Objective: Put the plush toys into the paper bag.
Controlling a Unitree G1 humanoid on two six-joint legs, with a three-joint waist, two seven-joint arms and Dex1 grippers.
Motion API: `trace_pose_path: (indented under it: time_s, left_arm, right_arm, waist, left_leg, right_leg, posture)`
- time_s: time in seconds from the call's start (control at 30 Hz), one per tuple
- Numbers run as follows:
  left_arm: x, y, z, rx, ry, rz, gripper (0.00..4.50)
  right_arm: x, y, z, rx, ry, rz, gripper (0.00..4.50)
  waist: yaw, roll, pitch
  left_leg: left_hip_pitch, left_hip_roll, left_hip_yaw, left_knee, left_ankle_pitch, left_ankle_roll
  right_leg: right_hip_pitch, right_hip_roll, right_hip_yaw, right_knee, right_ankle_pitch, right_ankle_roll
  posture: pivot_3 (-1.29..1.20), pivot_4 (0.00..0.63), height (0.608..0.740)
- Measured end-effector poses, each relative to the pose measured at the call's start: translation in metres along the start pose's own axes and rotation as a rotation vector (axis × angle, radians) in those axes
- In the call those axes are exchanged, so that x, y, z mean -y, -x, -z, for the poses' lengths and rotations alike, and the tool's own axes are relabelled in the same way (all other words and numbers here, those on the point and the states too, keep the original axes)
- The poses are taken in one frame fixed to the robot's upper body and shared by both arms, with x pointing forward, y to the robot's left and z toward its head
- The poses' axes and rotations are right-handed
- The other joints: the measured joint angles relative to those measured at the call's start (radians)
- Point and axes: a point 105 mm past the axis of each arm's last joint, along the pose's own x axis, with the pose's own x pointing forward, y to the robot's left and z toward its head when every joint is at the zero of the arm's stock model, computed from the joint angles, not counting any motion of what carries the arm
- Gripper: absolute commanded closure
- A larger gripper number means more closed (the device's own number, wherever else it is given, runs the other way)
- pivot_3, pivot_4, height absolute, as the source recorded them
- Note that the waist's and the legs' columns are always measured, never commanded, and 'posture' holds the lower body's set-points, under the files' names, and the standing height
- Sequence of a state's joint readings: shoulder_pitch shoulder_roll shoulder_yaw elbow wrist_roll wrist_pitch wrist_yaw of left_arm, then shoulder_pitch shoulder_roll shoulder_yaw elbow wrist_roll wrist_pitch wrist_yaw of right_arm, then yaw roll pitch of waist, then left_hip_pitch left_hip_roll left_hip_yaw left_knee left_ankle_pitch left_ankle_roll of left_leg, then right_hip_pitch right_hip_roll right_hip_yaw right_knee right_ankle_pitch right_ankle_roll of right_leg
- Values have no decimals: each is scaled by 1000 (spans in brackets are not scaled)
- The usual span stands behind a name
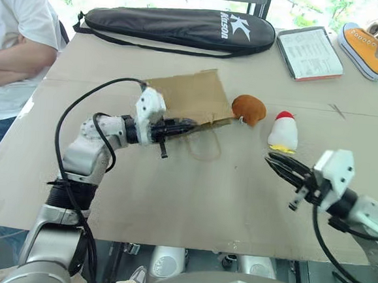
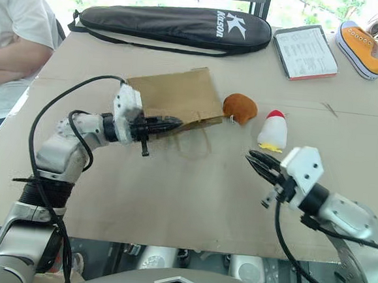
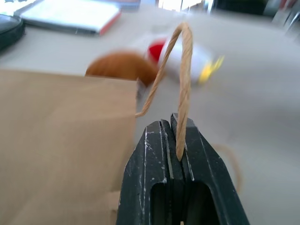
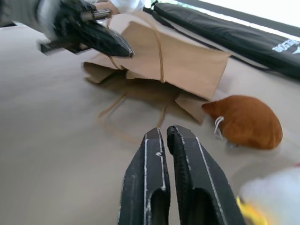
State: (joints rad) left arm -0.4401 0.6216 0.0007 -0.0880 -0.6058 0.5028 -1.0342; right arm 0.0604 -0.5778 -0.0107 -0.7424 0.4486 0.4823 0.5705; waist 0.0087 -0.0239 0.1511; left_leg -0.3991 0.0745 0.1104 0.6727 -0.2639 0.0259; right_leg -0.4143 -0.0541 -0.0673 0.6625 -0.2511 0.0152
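The brown paper bag (image 1: 189, 95) lies flat on the table with its mouth toward me. My left gripper (image 1: 189, 124) sits at the bag's near edge, shut on one tan cord handle (image 3: 183, 70), which loops up from between the fingers. The other handle (image 1: 205, 146) lies loose on the table. The round orange-brown plush toy (image 1: 248, 109) rests right beside the bag's mouth. To its right lies the white plush toy (image 1: 284, 132) with red top and yellow feet. My right gripper (image 1: 271, 160) hovers just in front of the white toy, slightly open and empty, pointing toward the bag.
A long black racket case (image 1: 178, 26) lies along the far edge of the table. A tablet-like pad (image 1: 309, 52) and an orange sneaker (image 1: 368, 47) sit at the far right. A person in a white shirt (image 1: 13, 42) stands at the left with arms folded.
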Motion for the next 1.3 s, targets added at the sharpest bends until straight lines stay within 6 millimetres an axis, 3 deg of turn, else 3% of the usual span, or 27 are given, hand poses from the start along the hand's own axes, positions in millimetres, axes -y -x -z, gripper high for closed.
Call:
trace_pose_path:
  time_s: [0.1,0.27,0.43,0.7,1.1,1.3]
  left_arm:
    - [8,-6,-10,55,151,12,4500]
    - [11,-11,-20,126,281,-18,4500]
    - [16,-18,-36,239,395,-36,4500]
    - [17,-15,-45,303,512,-57,4500]
    - [17,-10,-52,372,592,-91,4500]
    - [20,-6,-61,407,606,-81,4500]
  right_arm:
    - [3,-42,-3,17,20,-29,4447]
    - [5,-78,-10,32,22,-60,4447]
    - [-5,-110,9,-33,23,-146,4447]
    - [-10,-136,25,-43,-11,-177,4447]
    - [-30,-170,66,-84,-96,-247,4447]
    - [-37,-184,67,-82,-23,-290,4447]
  waist:
    - [-3,0,0]
    - [4,0,0]
    - [3,0,0]
    - [0,0,0]
    - [-11,0,0]
    - [-26,0,0]
  left_leg:
    - [0,0,0,0,0,0]
    - [-2,-2,-2,0,0,0]
    - [-2,-1,-3,1,0,0]
    - [-2,-1,-3,1,0,-1]
    - [-2,-1,-3,0,0,-1]
    - [1,-1,-4,0,1,-2]
  right_leg:
    - [0,0,0,0,0,0]
    - [0,0,4,-1,0,1]
    - [0,1,4,0,0,1]
    - [0,0,4,0,0,1]
    - [1,0,5,-1,0,1]
    - [3,1,7,1,0,1]
  posture:
    - [0,150,740]
    - [0,150,740]
    - [0,150,740]
    - [0,150,740]
    - [0,150,740]
    - [0,150,740]
